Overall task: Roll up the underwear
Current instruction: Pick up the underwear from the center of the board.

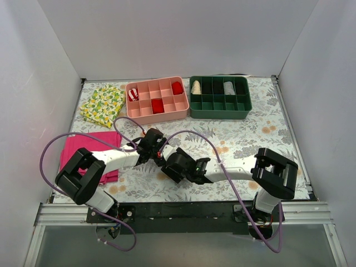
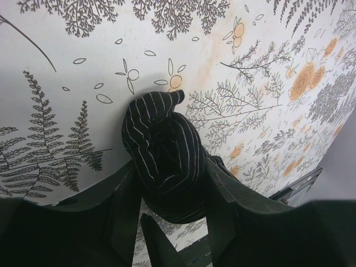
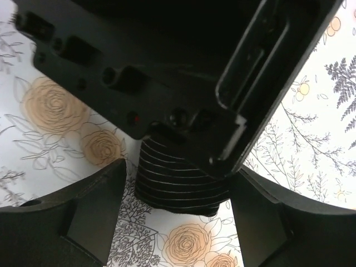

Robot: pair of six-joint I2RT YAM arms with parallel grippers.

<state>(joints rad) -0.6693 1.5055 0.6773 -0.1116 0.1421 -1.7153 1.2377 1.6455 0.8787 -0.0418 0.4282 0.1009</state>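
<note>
The left gripper pinches the underwear — a tight, dark pinstriped roll — over the floral table. Whether the roll touches the table is unclear. The right gripper stands wide around the roll's end, fingers clear of it. The left gripper's body hides the rest, and from above both wrists cover the roll.

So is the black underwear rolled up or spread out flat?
Rolled up. In the left wrist view the underwear is a tight striped bundle gripped in the left hand, none of it spread flat.
</note>
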